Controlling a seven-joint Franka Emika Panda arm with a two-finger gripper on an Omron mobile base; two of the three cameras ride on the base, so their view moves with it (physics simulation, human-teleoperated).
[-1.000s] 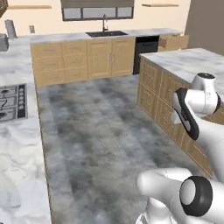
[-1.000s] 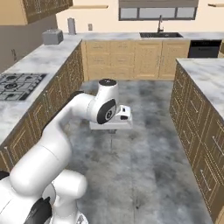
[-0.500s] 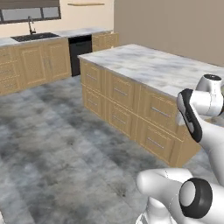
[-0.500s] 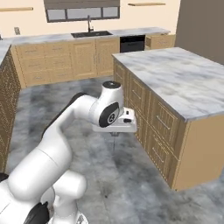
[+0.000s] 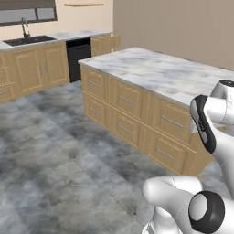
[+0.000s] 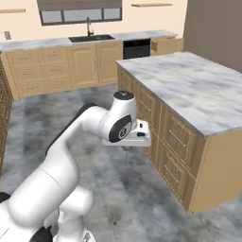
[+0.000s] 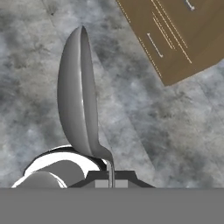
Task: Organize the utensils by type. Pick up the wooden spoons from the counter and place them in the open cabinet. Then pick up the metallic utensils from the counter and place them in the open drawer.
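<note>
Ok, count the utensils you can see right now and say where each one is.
1. A silver spoon is clamped by its stem in the shut gripper, bowl pointing out over the grey floor. Others may be out of view.

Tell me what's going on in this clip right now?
The robot is carrying a small silver spoon across the kitchen. The hand view shows its jaws shut on the spoon's thin handle, with the bowl sticking out over the grey floor. The gripper hangs over the floor beside the marble-topped island, next to its tan drawer fronts. The spoon has not been put down yet.
</note>
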